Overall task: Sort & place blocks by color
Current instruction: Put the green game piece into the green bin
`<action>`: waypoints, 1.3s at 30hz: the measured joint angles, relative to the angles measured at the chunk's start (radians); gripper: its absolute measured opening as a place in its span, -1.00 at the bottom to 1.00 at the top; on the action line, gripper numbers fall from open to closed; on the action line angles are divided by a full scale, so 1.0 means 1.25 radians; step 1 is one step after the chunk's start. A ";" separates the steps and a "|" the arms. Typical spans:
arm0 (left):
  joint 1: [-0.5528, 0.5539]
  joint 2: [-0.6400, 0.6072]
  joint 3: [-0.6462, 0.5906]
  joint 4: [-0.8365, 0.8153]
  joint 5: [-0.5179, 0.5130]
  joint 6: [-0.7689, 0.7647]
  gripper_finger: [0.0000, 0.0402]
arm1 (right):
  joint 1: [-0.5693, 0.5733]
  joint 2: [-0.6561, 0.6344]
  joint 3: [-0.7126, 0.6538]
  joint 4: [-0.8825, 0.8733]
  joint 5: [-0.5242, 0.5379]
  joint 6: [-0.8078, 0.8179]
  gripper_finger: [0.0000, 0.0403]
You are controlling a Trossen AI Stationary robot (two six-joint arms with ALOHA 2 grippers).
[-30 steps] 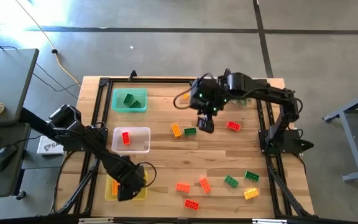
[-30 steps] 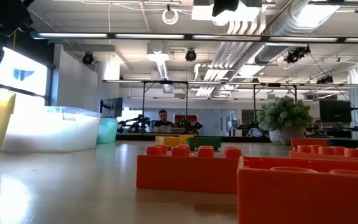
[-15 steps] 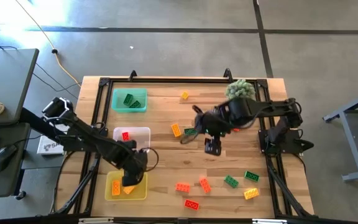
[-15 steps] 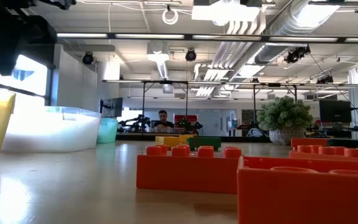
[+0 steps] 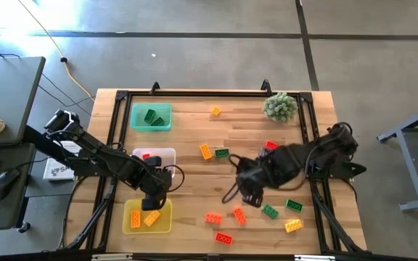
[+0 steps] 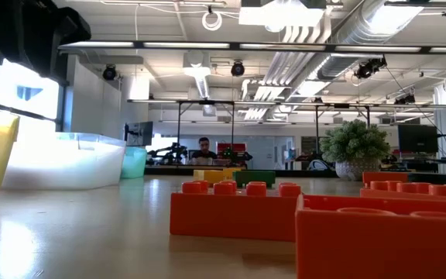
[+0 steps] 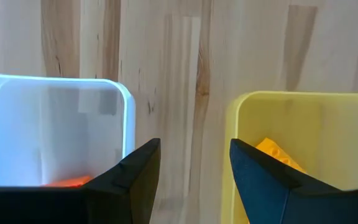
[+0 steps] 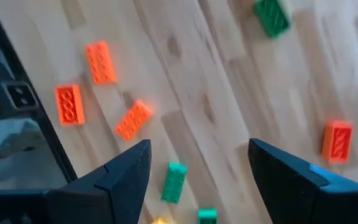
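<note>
Right fingers [image 8: 197, 180] spread, empty, blocks [image 8: 133, 119] beyond

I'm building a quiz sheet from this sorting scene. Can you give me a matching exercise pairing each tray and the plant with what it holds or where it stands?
Things:
1. green tray
2. clear tray
3. yellow tray
4. plant

States:
A. holds orange-yellow blocks
B. far right corner of the table, holds nothing
C. holds green blocks
D. holds a red block

Pairs: 1-C, 2-D, 3-A, 4-B
</note>
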 joint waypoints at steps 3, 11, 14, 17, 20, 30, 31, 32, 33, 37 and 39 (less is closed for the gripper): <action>0.000 0.000 0.000 0.001 -0.007 0.012 -0.10 | 0.031 0.000 -0.062 0.000 -0.003 0.061 0.27; 0.000 0.000 0.000 0.002 -0.035 0.020 -0.10 | 0.086 -0.002 -0.227 0.000 -0.074 0.167 0.27; 0.000 0.000 0.000 0.002 -0.035 0.033 -0.10 | 0.103 -0.002 -0.288 0.000 -0.094 0.186 0.27; 0.000 0.000 0.000 0.002 -0.035 0.034 -0.10 | 0.116 -0.002 -0.337 0.001 -0.125 0.192 0.27; 0.000 0.000 0.000 0.002 -0.034 0.033 -0.10 | 0.124 -0.002 -0.381 0.000 -0.164 0.192 0.27; 0.000 0.001 0.000 0.007 -0.034 0.033 -0.10 | 0.134 -0.140 -0.575 0.053 -0.177 0.282 0.27; 0.001 0.001 0.000 0.009 -0.034 0.033 -0.10 | 0.134 -0.165 -0.598 0.078 -0.176 0.300 0.27; 0.003 0.001 0.000 0.012 -0.034 0.033 -0.10 | 0.134 -0.187 -0.620 0.106 -0.174 0.315 0.27; 0.005 0.001 0.000 0.015 -0.034 0.033 -0.10 | 0.134 -0.211 -0.642 0.137 -0.171 0.331 0.27; 0.020 0.001 0.000 0.018 -0.034 0.033 -0.10 | 0.134 -0.288 -0.726 0.288 -0.168 0.353 0.27; 0.029 0.001 0.000 0.019 -0.034 0.033 -0.10 | 0.134 -0.313 -0.762 0.368 -0.168 0.361 0.27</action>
